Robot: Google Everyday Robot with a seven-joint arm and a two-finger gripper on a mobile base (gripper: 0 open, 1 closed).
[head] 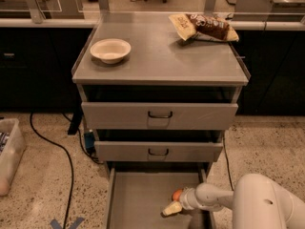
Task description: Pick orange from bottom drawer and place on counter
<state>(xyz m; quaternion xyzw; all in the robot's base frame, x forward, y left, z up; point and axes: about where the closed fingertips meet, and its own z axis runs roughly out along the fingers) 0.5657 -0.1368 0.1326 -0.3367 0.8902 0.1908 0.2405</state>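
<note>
The bottom drawer (138, 199) is pulled open, showing its flat grey floor. The orange (177, 194) lies at the drawer's right side, mostly hidden behind my wrist. My gripper (172, 205) reaches in from the right and sits right at the orange, its pale fingertip (170, 209) low over the drawer floor in front of the fruit. The counter (162, 56) is the grey metal top of the cabinet, well above.
A white bowl (110, 50) sits on the counter's left; a chip bag (204, 27) lies at its back right. The two upper drawers (159, 114) are slightly open above the bottom one. A black cable (62, 151) and a plastic bin (9, 154) lie on the floor at left.
</note>
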